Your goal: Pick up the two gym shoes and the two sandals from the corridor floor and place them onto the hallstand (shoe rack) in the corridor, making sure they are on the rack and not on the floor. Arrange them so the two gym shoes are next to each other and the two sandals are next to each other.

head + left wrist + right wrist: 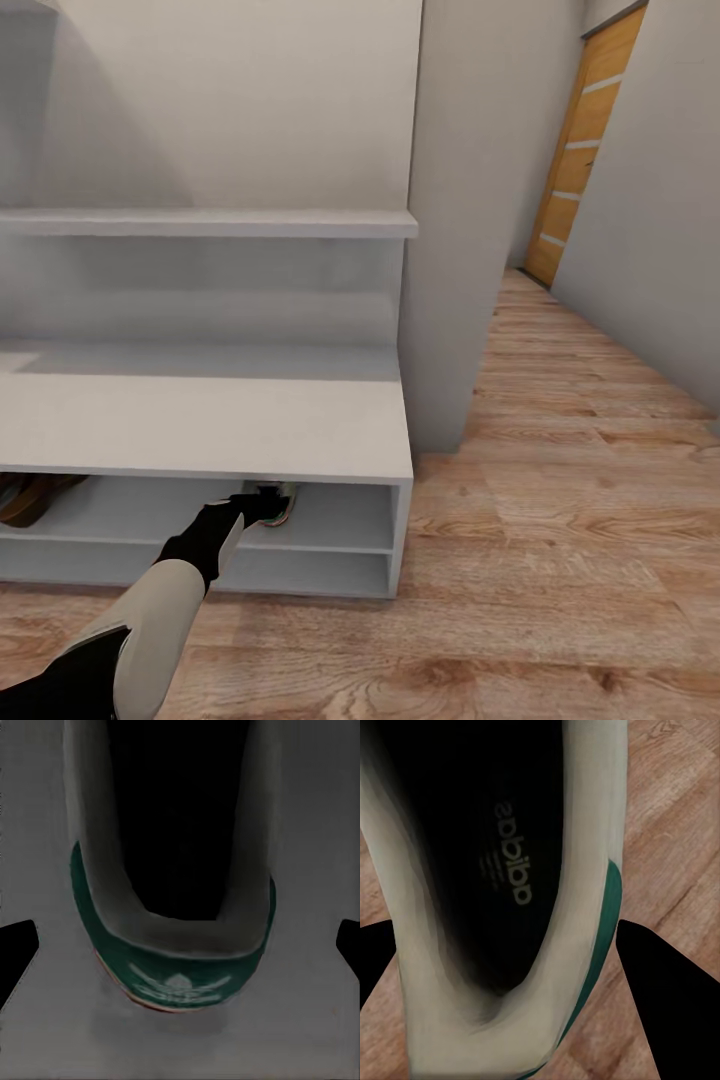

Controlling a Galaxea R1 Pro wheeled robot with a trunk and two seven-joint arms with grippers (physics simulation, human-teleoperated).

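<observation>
My left arm reaches into the upper open shelf of the rack (300,430), and my left gripper (262,502) sits at a sneaker (281,503) standing on that shelf, right of the middle. From the left wrist I look down into that sneaker (176,945): its dark opening, green heel patch and a thin red edge below it, resting on the grey shelf. My fingertips (16,952) stand wide on either side of the heel, apart from it, so this hand is open and holds nothing.

At the far left of the same shelf lies a brown sandal (35,497), partly cut off by the edge.

From the right wrist I see the second sneaker (502,892) close up, over the wood floor (675,832). My right fingers (667,997) flank its heel; I cannot tell whether they grip it.
</observation>
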